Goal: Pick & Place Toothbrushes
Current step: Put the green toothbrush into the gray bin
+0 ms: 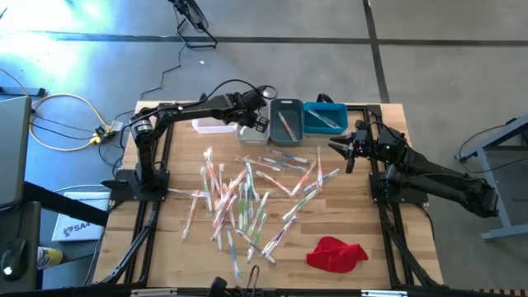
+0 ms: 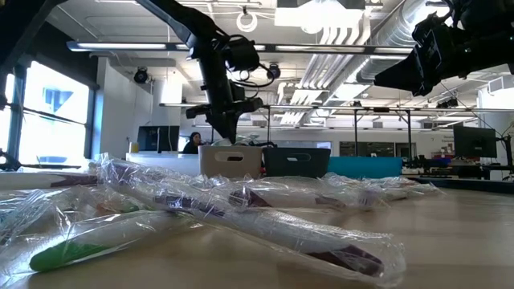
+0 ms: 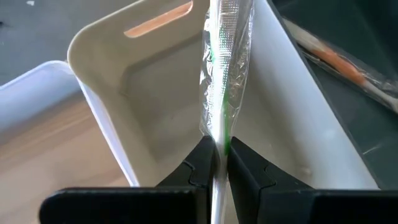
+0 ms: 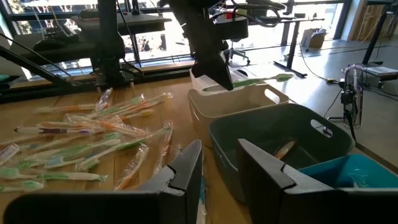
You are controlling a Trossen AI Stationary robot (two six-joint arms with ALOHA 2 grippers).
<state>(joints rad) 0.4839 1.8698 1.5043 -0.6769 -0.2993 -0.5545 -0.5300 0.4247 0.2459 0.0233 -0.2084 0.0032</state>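
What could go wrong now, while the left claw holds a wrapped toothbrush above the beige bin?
1. The left claw pinches the green toothbrush partway along, partly by its slippery wrapper. It may slip or swing before release.
2. The toothbrush points toward the far wall of the beige bin, beside the grey bin. It might tip out or fall into the wrong bin.
3. The right claw, open, waits close to the bins, so the arms could collide.

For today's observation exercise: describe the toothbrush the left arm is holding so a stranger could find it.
Find the row of bins along the table's far edge, then the beige bin. Above it, the left gripper pinches one green-handled wrapped toothbrush in its fingers: the only one off the table.
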